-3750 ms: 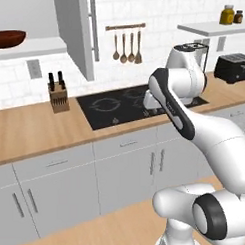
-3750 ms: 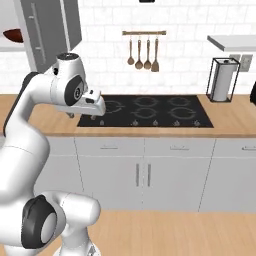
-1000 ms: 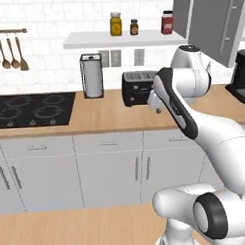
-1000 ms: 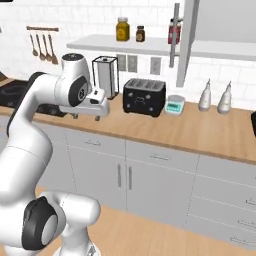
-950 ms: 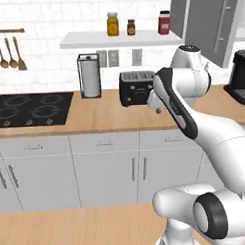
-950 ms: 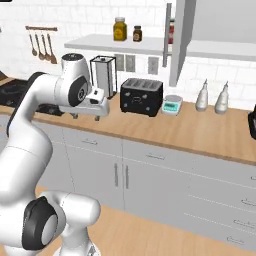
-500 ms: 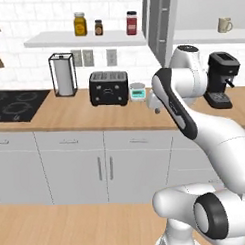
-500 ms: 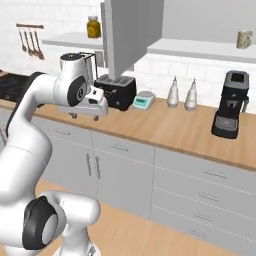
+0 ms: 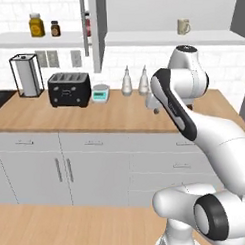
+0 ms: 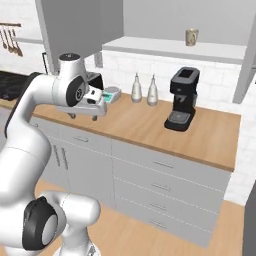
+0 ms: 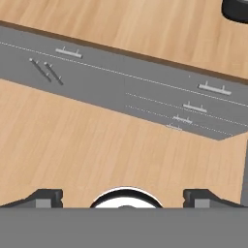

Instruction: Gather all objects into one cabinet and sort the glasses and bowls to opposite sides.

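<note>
- My gripper [image 11: 123,196] hangs above the floor in front of the wooden counter [image 9: 94,113], pointing down; in the hand view its two dark tips sit wide apart with nothing between them.
- In the right base view my gripper [image 10: 85,115] sits just in front of the toaster, over the floor short of the counter.
- One cream mug [image 9: 183,26] stands upright on the long white shelf board [image 9: 191,38] of the open cabinet, high on the wall; in the right base view the mug [image 10: 191,36] is above the black coffee machine [image 10: 182,99].
- On the counter stand a black toaster [image 9: 69,90], a small scale [image 9: 100,93] just beside it, and two pale bottles [image 9: 134,81] side by side.
- A paper-towel holder [image 9: 24,77] stands left of the toaster.
- Three jars [image 9: 43,26] sit on the left shelf.
</note>
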